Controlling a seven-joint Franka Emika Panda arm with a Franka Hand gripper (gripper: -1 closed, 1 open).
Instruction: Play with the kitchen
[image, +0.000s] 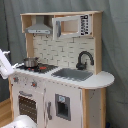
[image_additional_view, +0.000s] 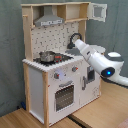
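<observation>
The kitchen (image: 60, 85) is a tall white and light-wood toy with a grey hood (image: 39, 27), a microwave cabinet (image: 70, 26), a black faucet (image: 85, 59), a grey sink (image: 72, 74) and an oven door (image: 27, 105). A small metal pot (image: 31, 62) sits on the stove. In the second exterior view the kitchen (image_additional_view: 52, 80), its pot (image_additional_view: 46, 56) and its hood (image_additional_view: 49, 20) show from the stove side. My white arm reaches in from the second exterior view's right, and the gripper (image_additional_view: 78, 45) hangs in front of the faucet (image_additional_view: 75, 37), above the counter's front edge.
A grey curtain backs the scene in both exterior views. Wooden floor (image_additional_view: 30, 120) lies in front of the kitchen. A piece of the white arm (image: 4, 64) shows at the first exterior view's left edge, beside the stove, and a white rounded part (image: 20, 122) lies at the bottom.
</observation>
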